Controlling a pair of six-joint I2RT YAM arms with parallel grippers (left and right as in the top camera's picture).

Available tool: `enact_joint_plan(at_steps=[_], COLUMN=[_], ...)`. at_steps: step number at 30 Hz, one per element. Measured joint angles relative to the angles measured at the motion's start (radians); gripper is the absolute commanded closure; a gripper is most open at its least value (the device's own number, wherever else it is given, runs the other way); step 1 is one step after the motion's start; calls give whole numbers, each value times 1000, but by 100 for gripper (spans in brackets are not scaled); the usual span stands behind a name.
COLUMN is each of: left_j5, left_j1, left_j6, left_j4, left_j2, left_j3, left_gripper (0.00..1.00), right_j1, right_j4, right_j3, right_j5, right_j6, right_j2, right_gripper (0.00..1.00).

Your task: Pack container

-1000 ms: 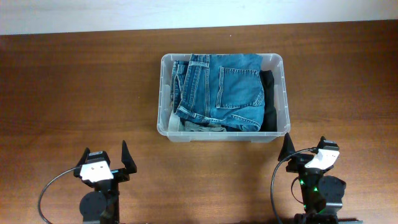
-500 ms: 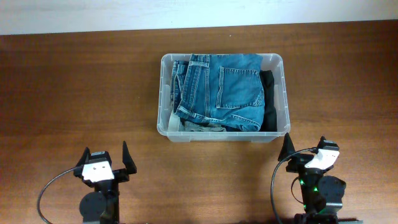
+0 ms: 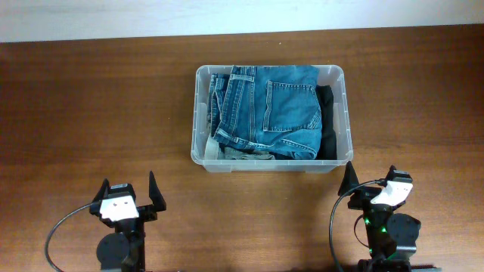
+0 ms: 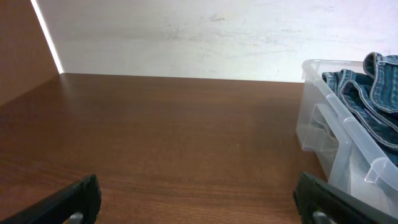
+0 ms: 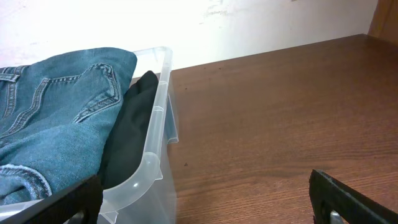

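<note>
The clear plastic container (image 3: 344, 113) stands at the middle of the table, filled with folded blue jeans (image 3: 272, 109) and a dark garment (image 3: 327, 121) along its right side. In the left wrist view its near corner (image 4: 323, 134) shows at the right with denim (image 4: 373, 87) over the rim. The right wrist view has its rim (image 5: 155, 124) at the left, jeans (image 5: 56, 118) and the dark garment (image 5: 130, 130) inside. My left gripper (image 3: 130, 193) rests open near the front left, my right gripper (image 3: 370, 181) open at the front right, just below the container's corner. Nothing sits between either pair of fingers.
Bare brown wood table (image 3: 91, 106) lies all round the container. A pale wall (image 4: 186, 37) runs behind the table's far edge. Cables loop beside both arm bases (image 3: 53, 238).
</note>
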Motion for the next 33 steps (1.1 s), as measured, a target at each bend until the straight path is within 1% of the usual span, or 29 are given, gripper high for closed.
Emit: enact_joint_plan(at_steps=[33], left_j5=[0], left_j1=[0], left_j6=[0], left_j4=[-2], left_j2=[0], left_j3=[0], left_gripper=[1], right_j1=[0], right_j4=[0], right_j3=[0], right_j5=[0], right_j6=[1], right_j2=[0], right_gripper=[1])
